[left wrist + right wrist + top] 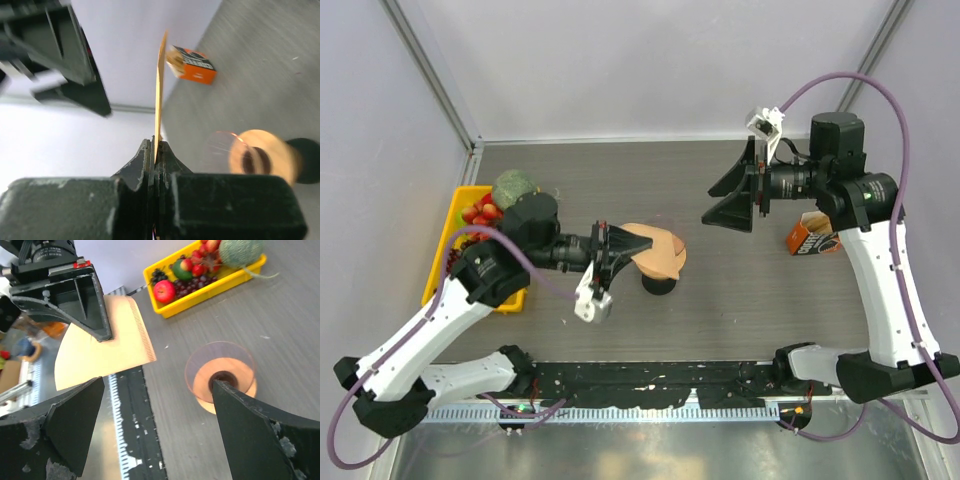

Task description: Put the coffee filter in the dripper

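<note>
The tan paper coffee filter [642, 240] hangs in the air, pinched at one edge by my shut left gripper [618, 247]. The left wrist view shows the coffee filter [160, 90] edge-on, rising from the closed left gripper [156, 145]. The orange dripper [668, 268] stands on a black base just below and right of the filter. From the right wrist, the coffee filter [100, 350] is a flat fan to the left of the dripper [222, 380]. My right gripper [708, 206] hovers open to the right of both, holding nothing, and the right gripper [159, 385] faces them.
A yellow tray [455, 215] with fruit and a green ball [515, 187] sits at the left edge behind the left arm. An orange box [810, 235] lies at the right under the right arm. The slotted rail [650, 378] runs along the near edge.
</note>
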